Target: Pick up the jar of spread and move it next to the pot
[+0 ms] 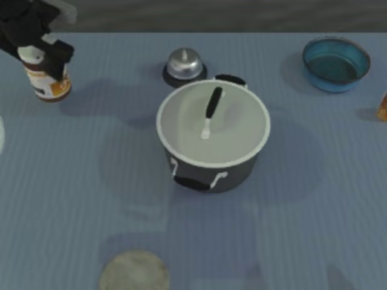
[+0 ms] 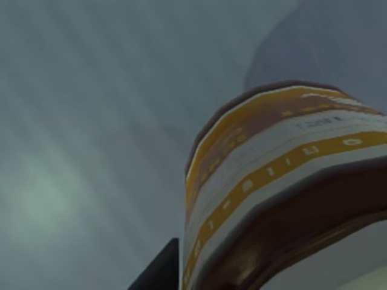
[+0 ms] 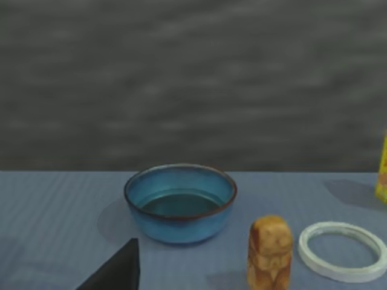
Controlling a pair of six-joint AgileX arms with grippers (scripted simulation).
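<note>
The jar of spread (image 1: 49,81), brown with a white lid and a white-and-orange label, is at the table's far left corner. My left gripper (image 1: 41,54) is shut on its upper part. In the left wrist view the jar (image 2: 284,181) fills the right half, with one dark finger (image 2: 157,272) against its side. The pot (image 1: 213,136), dark grey with a pale lid and black handles, stands mid-table, well to the right of the jar. My right arm is out of the top view. Its wrist view shows one dark finger (image 3: 118,272) low over the table, holding nothing.
A silver bell (image 1: 184,65) stands just behind the pot. The blue bowl (image 1: 335,63) is at the far right, with a tan figurine (image 3: 270,251), a white ring (image 3: 341,251) and a yellow box (image 3: 382,169) near it. A pale disc (image 1: 134,273) lies at the front edge.
</note>
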